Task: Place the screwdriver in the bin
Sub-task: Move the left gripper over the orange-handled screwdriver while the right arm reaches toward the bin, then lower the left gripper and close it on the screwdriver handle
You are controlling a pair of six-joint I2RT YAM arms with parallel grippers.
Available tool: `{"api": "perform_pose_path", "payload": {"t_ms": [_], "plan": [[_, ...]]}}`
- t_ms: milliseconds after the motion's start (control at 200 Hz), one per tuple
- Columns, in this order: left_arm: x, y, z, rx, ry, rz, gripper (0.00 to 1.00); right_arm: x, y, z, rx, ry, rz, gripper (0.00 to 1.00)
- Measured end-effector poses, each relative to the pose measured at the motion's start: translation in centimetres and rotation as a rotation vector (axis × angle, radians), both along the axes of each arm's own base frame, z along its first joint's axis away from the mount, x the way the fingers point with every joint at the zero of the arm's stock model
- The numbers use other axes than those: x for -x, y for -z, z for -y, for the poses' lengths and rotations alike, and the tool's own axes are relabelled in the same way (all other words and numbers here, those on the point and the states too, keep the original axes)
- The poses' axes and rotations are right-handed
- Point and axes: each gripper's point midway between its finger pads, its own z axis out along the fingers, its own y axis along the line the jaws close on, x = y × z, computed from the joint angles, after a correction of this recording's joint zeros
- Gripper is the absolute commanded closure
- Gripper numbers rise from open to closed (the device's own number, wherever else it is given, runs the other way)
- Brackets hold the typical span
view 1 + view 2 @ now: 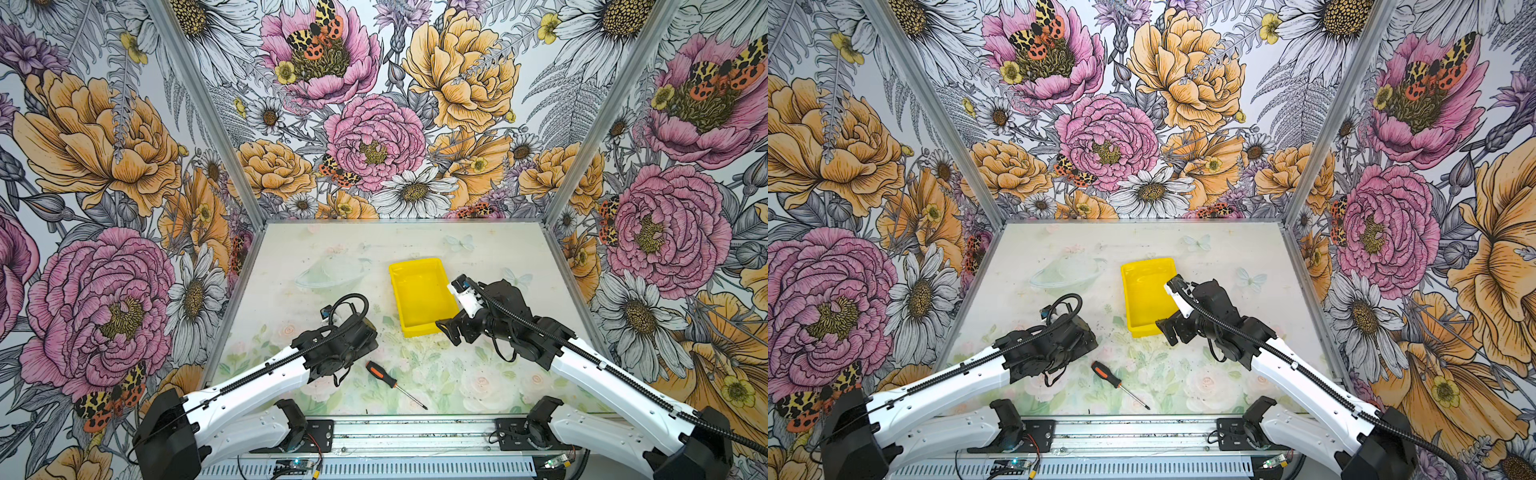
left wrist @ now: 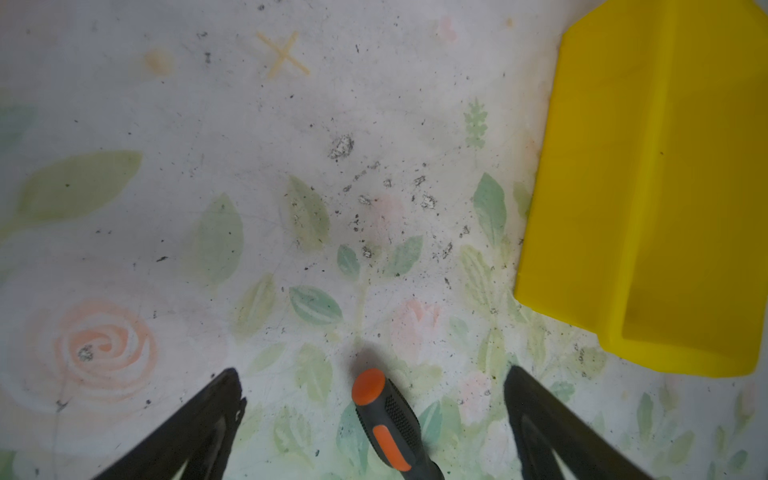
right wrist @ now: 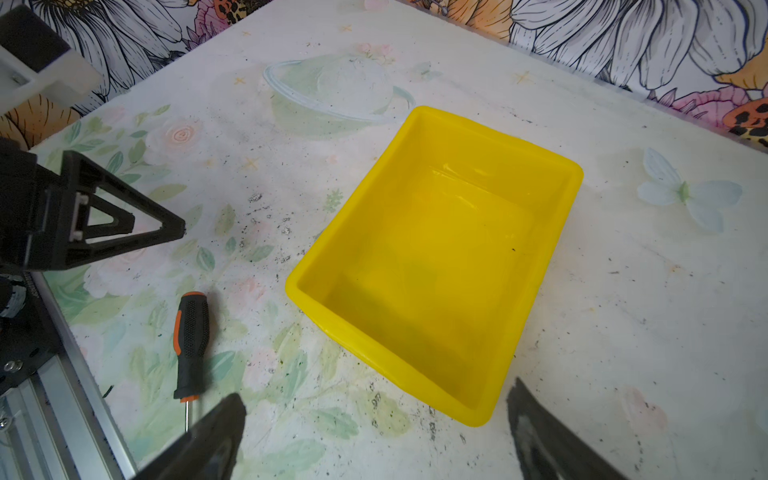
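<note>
Screwdriver: a small screwdriver point(image 1: 395, 384) with a ribbed black handle, orange inlays, an orange butt cap and a thin silver metal shaft. It lies flat on the worktop point(image 1: 478, 374), outside the bin, toward the front edge and about mid-width in both top views point(image 1: 1119, 384).
Screwdriver heading: the handle points back and left; the tip points front and right, close to the aluminium rail point(image 1: 415, 432).
Left gripper: the black left gripper point(image 2: 374, 380) hangs just over the handle's butt end, with its jaws spread wide and gripping nothing.
Screwdriver against the left jaws: in the left wrist view the orange end of the screwdriver point(image 2: 388, 419) sits in the gap between the two jaw tips, roughly centred and clear of both. The shaft runs out of that view.
Bin: a bright yellow, shallow, rectangular plastic bin point(image 1: 422, 295) with a rolled rim and a bare, glossy floor point(image 3: 440, 257). It stands farther back than the screwdriver and to its right, well apart from it.
Right gripper: the black right gripper point(image 1: 446, 331) is at the bin's near right corner, with its jaws spread wide point(image 3: 376, 395) and holding nothing. I cannot tell whether it touches the rim.
Worktop surface: a pale sheet printed with faded roses, leaves, a butterfly and a ringed planet, and marked with dark specks.
Surround: walls point(image 1: 374, 124) papered with large pink, orange and white flowers and moths.
</note>
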Motion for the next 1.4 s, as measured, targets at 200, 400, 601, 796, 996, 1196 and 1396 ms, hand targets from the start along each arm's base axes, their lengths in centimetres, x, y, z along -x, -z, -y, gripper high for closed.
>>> {"api": "perform_pose_path", "payload": {"t_ms": [200,400,601,796,996,1196,1396], "plan": [[0.8,1.3,0.6,-0.017,-0.019,-0.042,0.04,0.2,0.0,-0.1,0.008,-0.026,0.010,0.01],[1.5,1.8,1.0,-0.003,-0.046,-0.063,0.09,0.4,-0.5,-0.2,-0.003,-0.040,0.024,0.00],[2.2,2.9,1.5,-0.022,-0.058,-0.095,0.15,0.7,-1.3,-0.2,-0.023,-0.049,0.042,0.01],[2.9,4.5,2.4,-0.091,-0.033,-0.142,0.19,0.8,-1.8,-0.2,-0.035,-0.052,0.055,0.01],[2.4,4.6,5.0,-0.107,0.000,-0.158,0.21,0.9,-1.9,-0.1,-0.036,-0.052,0.058,0.01],[2.9,5.5,6.3,-0.109,0.026,-0.185,0.25,0.7,-2.3,0.2,-0.033,-0.036,0.083,0.01],[3.3,6.0,6.6,-0.108,0.029,-0.207,0.32,0.4,-2.3,0.6,-0.015,-0.014,0.098,0.00]]}}
